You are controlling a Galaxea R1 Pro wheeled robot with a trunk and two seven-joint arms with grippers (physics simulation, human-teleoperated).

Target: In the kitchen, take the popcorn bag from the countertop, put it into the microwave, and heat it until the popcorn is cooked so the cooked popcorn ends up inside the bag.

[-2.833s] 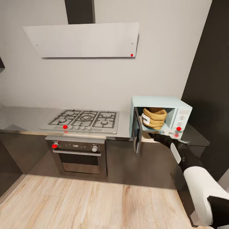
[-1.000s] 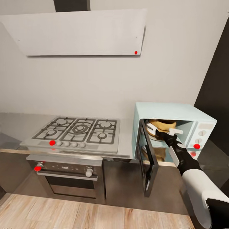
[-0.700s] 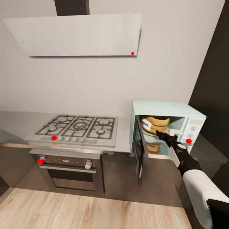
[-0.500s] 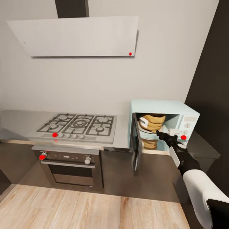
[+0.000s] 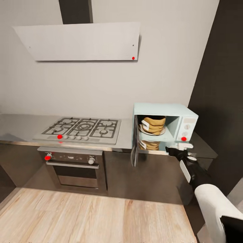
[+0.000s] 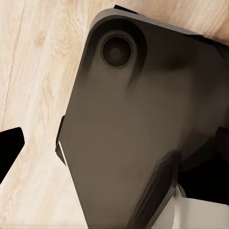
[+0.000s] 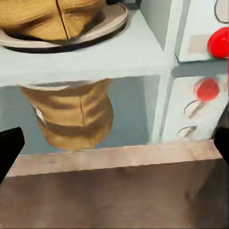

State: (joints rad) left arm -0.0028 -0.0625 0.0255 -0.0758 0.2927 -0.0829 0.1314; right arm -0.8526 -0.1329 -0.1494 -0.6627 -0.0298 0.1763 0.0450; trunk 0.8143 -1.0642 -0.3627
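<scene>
1 creased tan popcorn bag (image 5: 153,125) | in boxy microwave (image 5: 164,124) | right pincer (image 5: 180,148) spread, empty

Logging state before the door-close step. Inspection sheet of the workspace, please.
Surface: grey countertop carries the gas hob and the microwave.
Job's things: popcorn bag sits on the plate inside the microwave; door open, swung left. Popcorn itself cannot be told.
Clutter: nothing seen.
Grippers: right gripper empty, open, in front of the microwave below its knobs; left gripper over the wood floor, jaw state unclear.
Cables: nothing seen.
Surroundings: hood above the hob, built-in oven below it.
</scene>
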